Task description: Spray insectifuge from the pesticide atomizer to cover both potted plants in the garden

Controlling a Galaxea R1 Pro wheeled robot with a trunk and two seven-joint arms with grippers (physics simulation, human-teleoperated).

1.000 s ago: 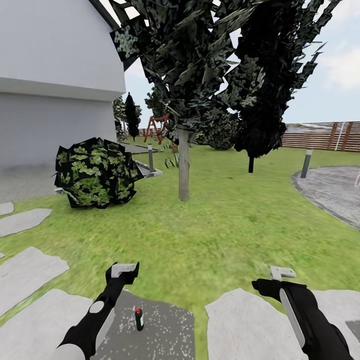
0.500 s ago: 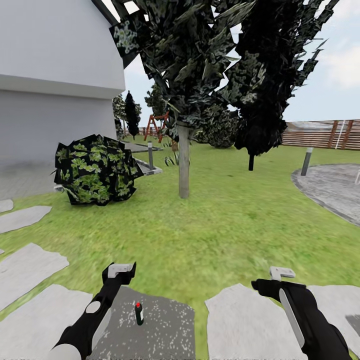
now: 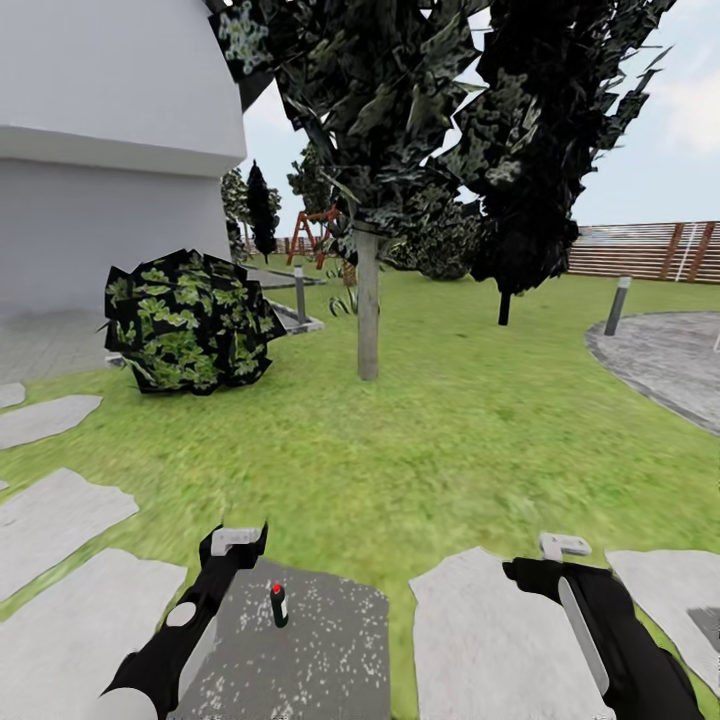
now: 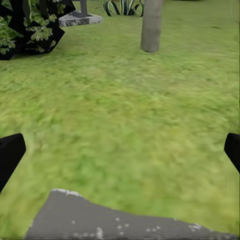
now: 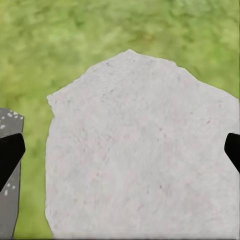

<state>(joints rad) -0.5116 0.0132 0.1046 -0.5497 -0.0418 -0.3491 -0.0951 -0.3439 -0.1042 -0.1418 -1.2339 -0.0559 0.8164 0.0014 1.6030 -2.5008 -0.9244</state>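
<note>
The pesticide atomizer (image 3: pixel 279 605), a small dark bottle with a red-tipped head, stands upright on a dark grey stepping stone (image 3: pixel 320 660) in the garden lawn (image 3: pixel 430 440). My left gripper (image 3: pixel 235 540) hangs open just to the left of it and slightly beyond, not touching it. In the left wrist view the fingertips (image 4: pixel 10 155) sit wide apart over grass and the stone's edge. My right gripper (image 3: pixel 565 547) is open over a pale stepping stone (image 5: pixel 140 150), well to the right of the bottle. The potted plants are out of view.
Ahead stand a tree trunk (image 3: pixel 367 300), a leafy bush (image 3: pixel 190 335) and a spiky plant (image 3: pixel 345 300). A paved patio (image 3: pixel 670 365) with a bollard lamp (image 3: pixel 618 305) and a slat fence (image 3: pixel 650 250) lie right. A white house wall (image 3: pixel 100 200) is at left.
The whole picture has shifted upward a little, so the camera has moved. The right arm holds the same pose and the left has shifted slightly left, both with grippers open. The atomizer stands untouched.
</note>
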